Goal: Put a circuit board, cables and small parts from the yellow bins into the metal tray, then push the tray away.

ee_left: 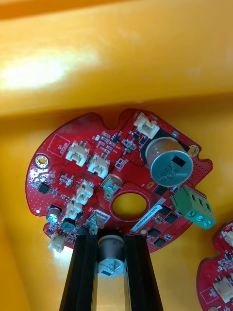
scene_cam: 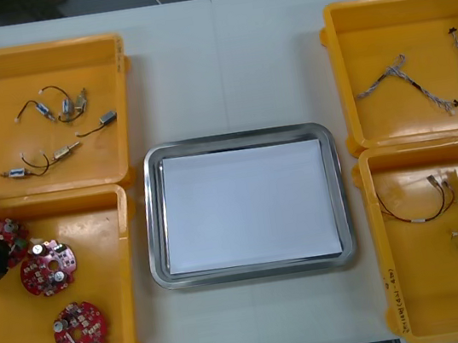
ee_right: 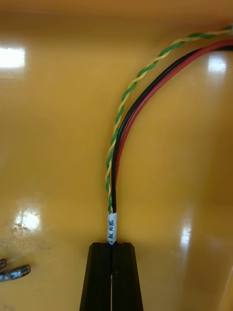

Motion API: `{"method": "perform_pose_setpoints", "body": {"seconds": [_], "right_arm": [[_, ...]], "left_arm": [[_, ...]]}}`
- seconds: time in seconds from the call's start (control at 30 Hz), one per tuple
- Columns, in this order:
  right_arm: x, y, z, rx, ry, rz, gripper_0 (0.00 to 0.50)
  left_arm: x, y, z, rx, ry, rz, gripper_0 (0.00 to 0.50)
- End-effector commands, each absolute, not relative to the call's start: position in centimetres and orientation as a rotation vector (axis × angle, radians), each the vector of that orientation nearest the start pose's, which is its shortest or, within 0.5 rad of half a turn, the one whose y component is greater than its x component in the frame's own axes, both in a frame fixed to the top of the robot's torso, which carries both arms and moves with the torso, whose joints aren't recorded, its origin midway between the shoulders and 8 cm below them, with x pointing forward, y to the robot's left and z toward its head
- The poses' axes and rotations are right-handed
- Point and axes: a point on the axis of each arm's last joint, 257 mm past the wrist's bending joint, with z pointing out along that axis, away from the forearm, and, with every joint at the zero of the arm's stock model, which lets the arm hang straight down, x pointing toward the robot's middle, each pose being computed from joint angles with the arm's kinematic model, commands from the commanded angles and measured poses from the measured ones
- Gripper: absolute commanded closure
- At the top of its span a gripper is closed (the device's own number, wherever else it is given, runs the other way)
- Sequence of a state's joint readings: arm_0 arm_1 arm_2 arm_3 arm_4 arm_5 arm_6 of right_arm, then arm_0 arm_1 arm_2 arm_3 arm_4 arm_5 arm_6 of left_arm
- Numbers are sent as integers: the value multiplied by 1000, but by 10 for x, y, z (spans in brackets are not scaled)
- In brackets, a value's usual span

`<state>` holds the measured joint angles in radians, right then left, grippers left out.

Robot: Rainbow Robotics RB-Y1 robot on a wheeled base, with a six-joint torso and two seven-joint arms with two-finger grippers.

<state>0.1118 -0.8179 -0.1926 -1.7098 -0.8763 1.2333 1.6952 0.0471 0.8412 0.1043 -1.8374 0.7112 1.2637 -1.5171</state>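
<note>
Black fingers of the left hand [ee_left: 110, 238] clamp a small metal cylinder standing on a round red circuit board [ee_left: 87, 160], so that hand is gripping the board. It works in the near left bin [scene_cam: 132, 272], at the desk's left edge, where three boards lie in all: the gripped one close to the bin's far wall, a second [scene_cam: 48, 267] just beside it and a third [scene_cam: 80, 330] nearer the front.

Pressed almost together, the right hand [ee_right: 112, 245] pinches the white-labelled end of one cable [ee_right: 119, 146], a black and a red wire running with a green and yellow twisted pair. That hand sits in the near right bin [scene_cam: 378, 244], where two red and yellow cables [scene_cam: 414, 200] lie loose on the floor.

Four yellow bins stand on the desk [scene_cam: 221, 60], two at each side. In the far left bin [scene_cam: 120, 76] are small metal parts [scene_cam: 64, 151] on black leads, too tangled to count surely. Two twisted blue and white cables [scene_cam: 400, 77] lie in the far right bin [scene_cam: 340, 77].

One metal tray [scene_cam: 156, 225], white inside, sits between the bins.
</note>
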Motion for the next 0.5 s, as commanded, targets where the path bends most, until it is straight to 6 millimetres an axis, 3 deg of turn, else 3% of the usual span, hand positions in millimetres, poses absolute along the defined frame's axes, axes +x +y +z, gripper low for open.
{"method": "perform_pose_setpoints", "body": {"seconds": [0.03,0.27,0.5], "right_arm": [[361,-488,-300,-92,2693,-50,500],[350,-497,-260,-80,2707,-64,500],[336,-501,-221,-92,2707,-100,500]], "left_arm": [[391,461,-294,189,2637,224,500],[389,460,-279,206,2641,223,500],[379,455,-250,198,2661,182,500]]}}
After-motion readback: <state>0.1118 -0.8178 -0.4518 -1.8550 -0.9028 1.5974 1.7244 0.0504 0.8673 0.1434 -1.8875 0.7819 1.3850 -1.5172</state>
